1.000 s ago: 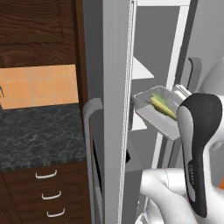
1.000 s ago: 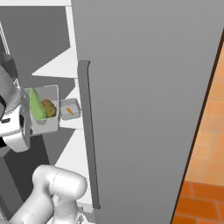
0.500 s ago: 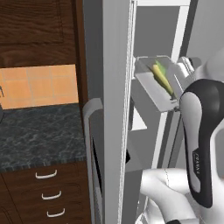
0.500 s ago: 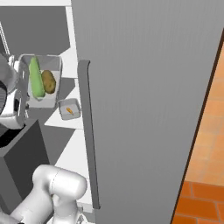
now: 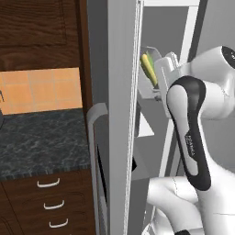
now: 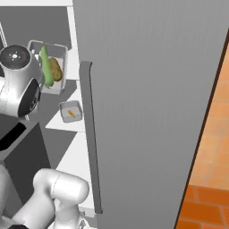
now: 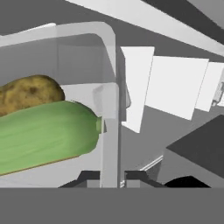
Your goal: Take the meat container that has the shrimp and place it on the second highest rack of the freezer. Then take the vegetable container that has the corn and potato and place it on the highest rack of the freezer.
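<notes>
Two trays matter here, and both sit inside the open freezer (image 6: 147,89). Its tall grey door fills much of the right base view, with shelves visible past its left edge. The white arm reaches up into the compartment, carrying the vegetable tray (image 6: 50,67) high, near the top shelf and tipped steeply, so its open face shows toward the right base camera. The end effector (image 7: 113,177) is clamped together on the tray's rim, the thin wall standing upright between the two dark tips in the hand view. From that grip the tray stretches away ahead and to one side, with the corn (image 7: 43,135) lying lengthwise along it and the potato (image 7: 27,94) just beside the cob, touching it. The coming move likely turns on levelling the tray and sliding it forward onto the highest rack. Lower down, the meat tray (image 6: 71,111) rests flat on a shelf, holding the small shrimp (image 6: 71,113).
</notes>
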Robot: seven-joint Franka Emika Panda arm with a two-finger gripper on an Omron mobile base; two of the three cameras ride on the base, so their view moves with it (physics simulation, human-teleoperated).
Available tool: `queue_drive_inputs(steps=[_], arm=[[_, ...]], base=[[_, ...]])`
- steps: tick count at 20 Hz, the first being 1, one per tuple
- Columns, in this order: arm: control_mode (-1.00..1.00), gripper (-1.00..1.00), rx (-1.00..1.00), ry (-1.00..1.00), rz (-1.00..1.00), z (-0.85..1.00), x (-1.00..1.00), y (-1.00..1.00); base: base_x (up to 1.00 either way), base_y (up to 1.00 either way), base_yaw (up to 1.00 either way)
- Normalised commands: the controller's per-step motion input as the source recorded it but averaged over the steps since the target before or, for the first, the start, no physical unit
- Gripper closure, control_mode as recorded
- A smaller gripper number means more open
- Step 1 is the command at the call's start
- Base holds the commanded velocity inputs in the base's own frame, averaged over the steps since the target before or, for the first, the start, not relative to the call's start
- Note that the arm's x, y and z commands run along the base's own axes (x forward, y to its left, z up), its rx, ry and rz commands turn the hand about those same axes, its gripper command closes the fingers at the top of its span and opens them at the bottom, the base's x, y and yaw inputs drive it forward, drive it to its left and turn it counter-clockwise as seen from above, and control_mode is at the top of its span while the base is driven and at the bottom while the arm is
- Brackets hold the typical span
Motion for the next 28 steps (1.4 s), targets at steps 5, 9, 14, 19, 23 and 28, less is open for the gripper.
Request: queue_drive_inputs(steps=[5, 9, 14, 19, 23, 28], arm=[[-1.00, 1.00, 0.00, 0.02, 0.00, 0.02, 1.00, 0.17], [-1.00, 1.00, 0.00, 0.00, 0.00, 0.00, 1.00, 0.00], [-1.00, 1.00, 0.00, 0.00, 0.00, 0.00, 1.00, 0.03], [-1.00, 1.00, 0.00, 0.00, 0.00, 0.00, 0.92, 0.00], [-1.00, 1.00, -0.02, -0.06, 0.00, 0.00, 0.40, 0.04], [-1.00, 1.00, -0.08, -0.04, 0.00, -0.11, 0.43, 0.05]], base=[[0.00, 0.00, 0.00], [0.00, 0.00, 0.00], [0.00, 0.00, 0.00], [0.00, 0.00, 0.00], [0.00, 0.00, 0.00], [0.00, 0.00, 0.00]])
